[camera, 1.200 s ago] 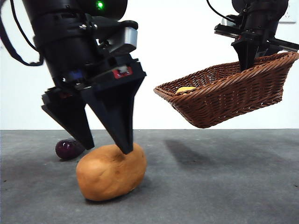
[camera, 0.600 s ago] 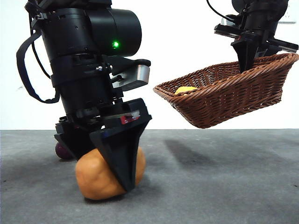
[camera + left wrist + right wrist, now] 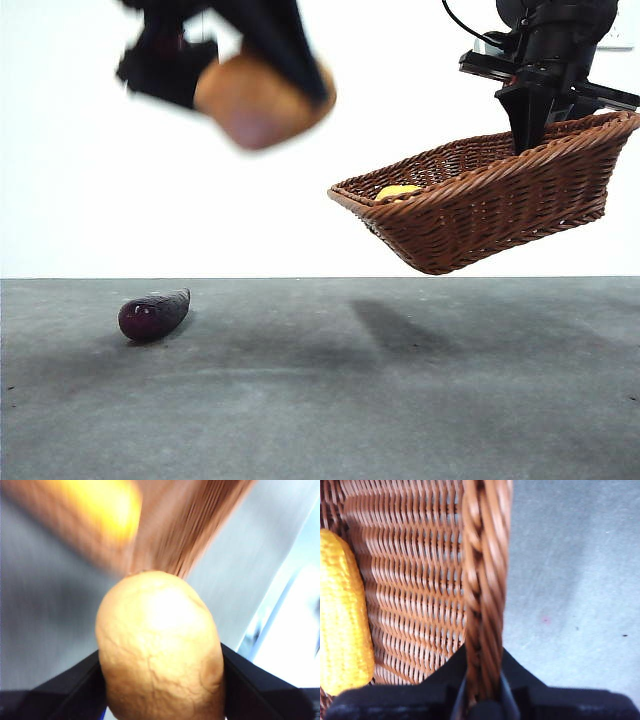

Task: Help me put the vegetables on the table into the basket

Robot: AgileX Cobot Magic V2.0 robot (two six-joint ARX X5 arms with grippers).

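Note:
My left gripper (image 3: 255, 85) is shut on the big orange-brown potato (image 3: 265, 100) and holds it high above the table, left of the basket; the potato (image 3: 160, 645) fills the left wrist view between the jaws. My right gripper (image 3: 528, 120) is shut on the braided rim (image 3: 482, 590) of the brown wicker basket (image 3: 490, 205) and holds it tilted in the air at the right. The bumpy yellow piece (image 3: 398, 192) lies inside the basket and shows in the right wrist view (image 3: 342, 615). The dark purple eggplant (image 3: 152, 313) lies on the table (image 3: 400, 400) at the left.
My left gripper closed on the potato on the table and has lifted it fast, up and slightly right, blurred. The eggplant is now uncovered. The right gripper and basket have not moved.

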